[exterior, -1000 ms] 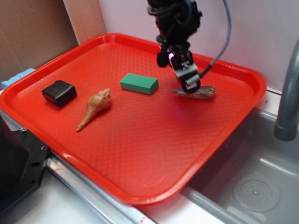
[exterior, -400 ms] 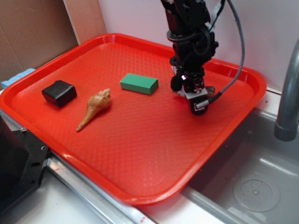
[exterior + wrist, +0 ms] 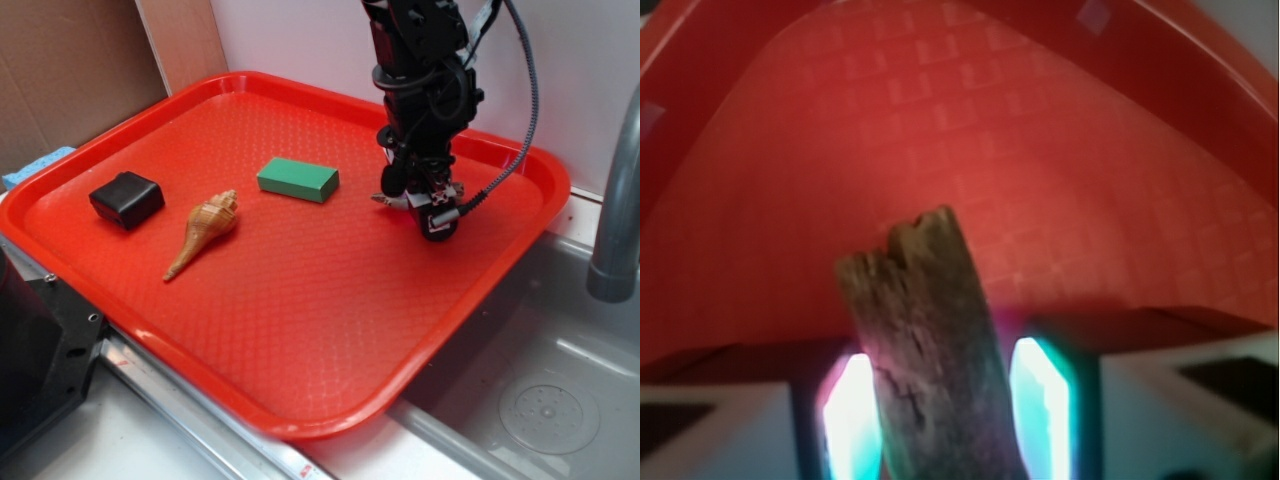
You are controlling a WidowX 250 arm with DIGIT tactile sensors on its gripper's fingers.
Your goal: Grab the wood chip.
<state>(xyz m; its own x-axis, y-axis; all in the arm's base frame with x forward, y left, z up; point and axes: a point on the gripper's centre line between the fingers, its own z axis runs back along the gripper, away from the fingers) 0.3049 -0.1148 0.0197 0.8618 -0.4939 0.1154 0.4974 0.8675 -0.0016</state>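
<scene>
The wood chip (image 3: 925,330), a rough brown-grey sliver, lies on the red tray (image 3: 300,310) at its back right. In the wrist view it runs between my two lit pads and touches both. In the exterior view its pointed left end (image 3: 384,200) and a bit of its right end stick out from behind the fingers. My gripper (image 3: 415,207) is down at the tray surface, shut on the chip. It also shows in the wrist view (image 3: 945,400).
A green block (image 3: 297,179), a tan spiral seashell (image 3: 203,232) and a black block (image 3: 127,198) lie to the left on the tray. The tray's raised rim (image 3: 1200,90) is close behind. A steel sink (image 3: 540,400) and a grey faucet pipe (image 3: 618,200) are on the right.
The gripper came down and to the right from above the chip to the tray surface. Its fingers now straddle and pinch the chip, hiding most of it in the exterior view.
</scene>
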